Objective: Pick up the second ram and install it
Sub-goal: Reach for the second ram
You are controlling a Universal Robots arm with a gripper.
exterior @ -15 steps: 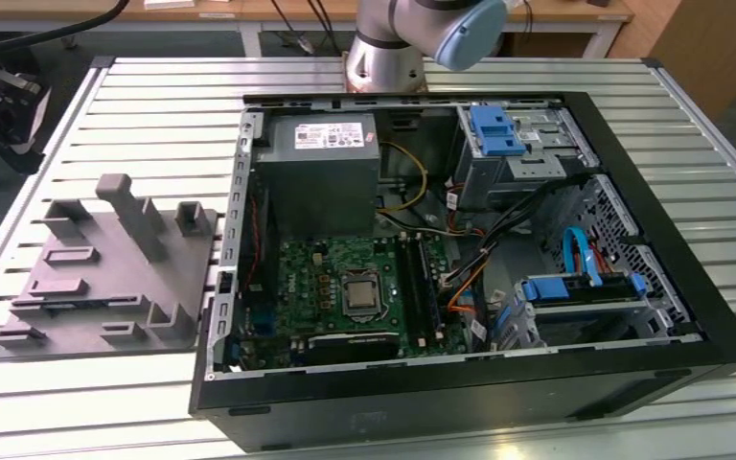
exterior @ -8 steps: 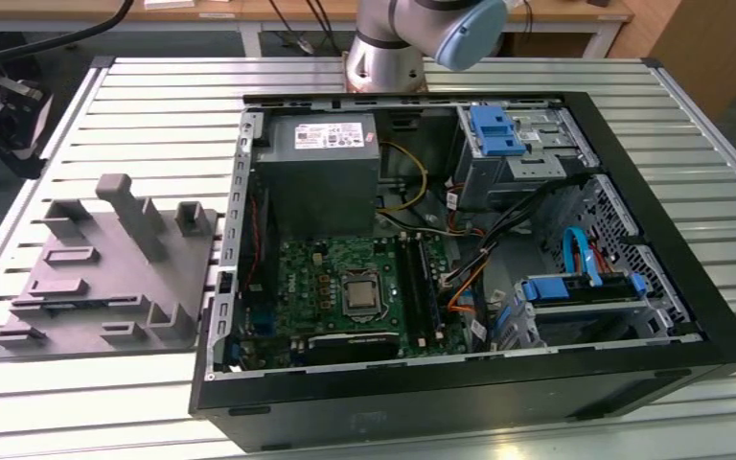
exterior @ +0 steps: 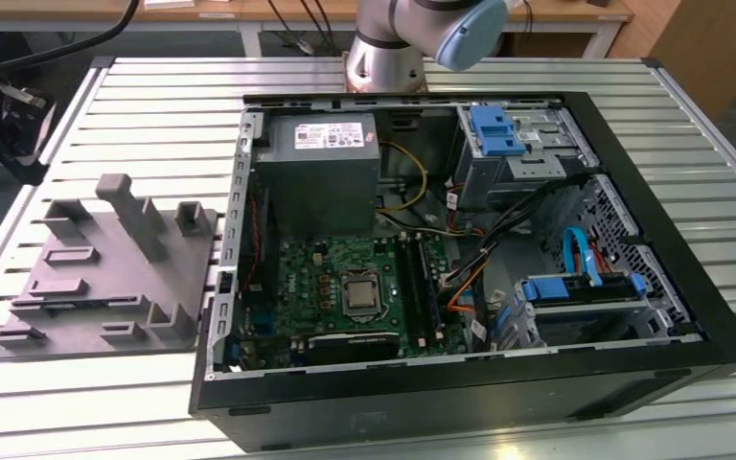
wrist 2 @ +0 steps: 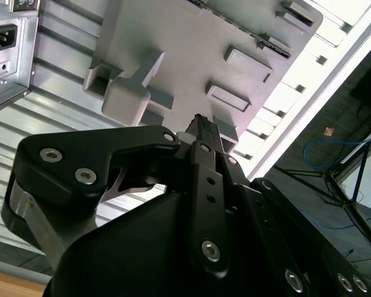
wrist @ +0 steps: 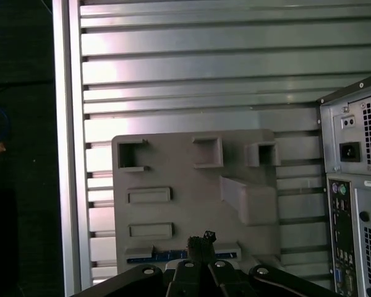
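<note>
- Claw [wrist: 201, 240] tips look pressed together, empty.
- I see the memory stick [wrist: 167, 255] slotted in the grey tray [wrist: 173, 167], well below the tips, long axis along the tray's edge.

Tray [exterior: 100, 278]: grey plastic, matt, faintly grainy. Table [exterior: 150, 105]: ribbed bare metal, brushed, satin sheen with bright glare bands. Computer case [exterior: 471, 402]: black painted metal outside, matt; inside bare grey sheet steel, dull. Power supply [exterior: 323, 163]: same dull grey metal. Circuit board [exterior: 330, 287]: green, slightly glossy. Drive clips [exterior: 496, 129]: blue plastic, smooth. Gripper [wrist 2: 201, 124]: black, matt to satin, shiny metal screw heads. Desk [exterior: 560, 14]: wood, smooth.
</note>
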